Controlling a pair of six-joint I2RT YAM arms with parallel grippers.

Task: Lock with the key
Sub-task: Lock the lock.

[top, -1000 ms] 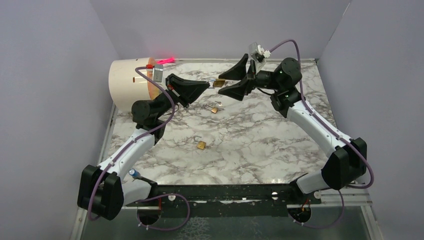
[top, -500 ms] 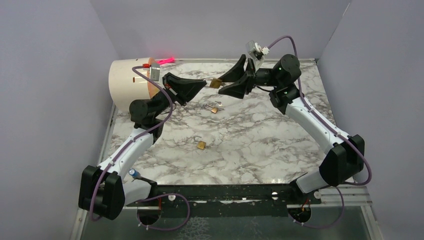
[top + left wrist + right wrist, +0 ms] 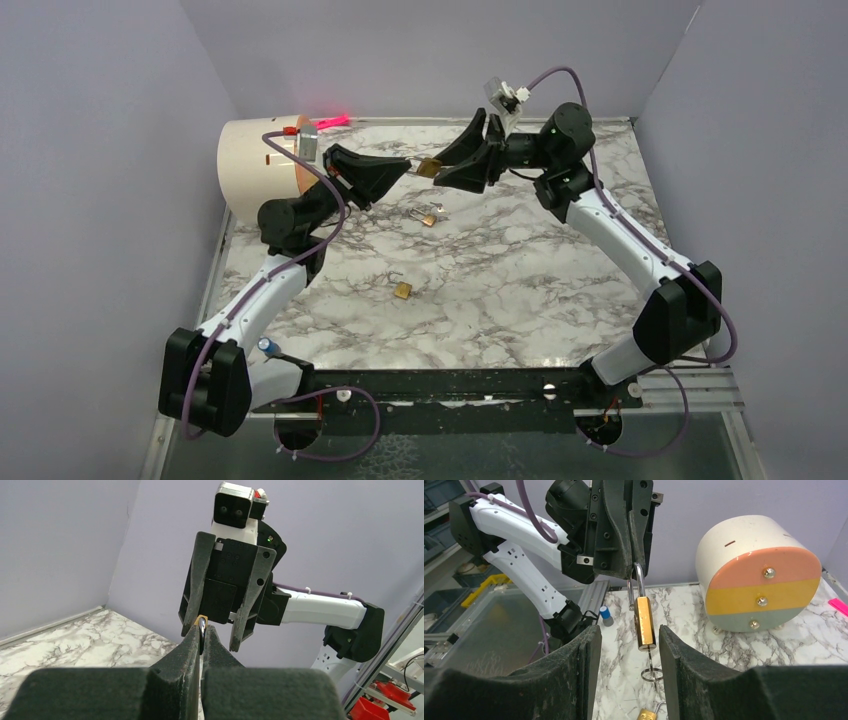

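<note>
So: left gripper is clamped tight on the shackle of a brass padlock, holding it up in the air above the far middle of the desk. The padlock is held sideways, shackle pinched between the left fingertips, body toward the right gripper. One shackle leg looks out of the body, so it reads as unlocked, though I can't be sure.

The key sticks out of the bottom of the body as a thin stem with a wire ring dangling under it.

Right gripper faces the left one, tip to tip. Its jaws stand apart and straddle the padlock body, one finger on each side. The right wrist view shows a gap on both sides, so nothing is gripped and nothing is touching. The key ring sits low between the two right fingers.

Second padlock lies on the desk just under the held one, shackle open. Third padlock lies nearer the desk's middle, well apart from both grippers. A drum lies on its side in the far left corner, striped face toward the arms.
</note>
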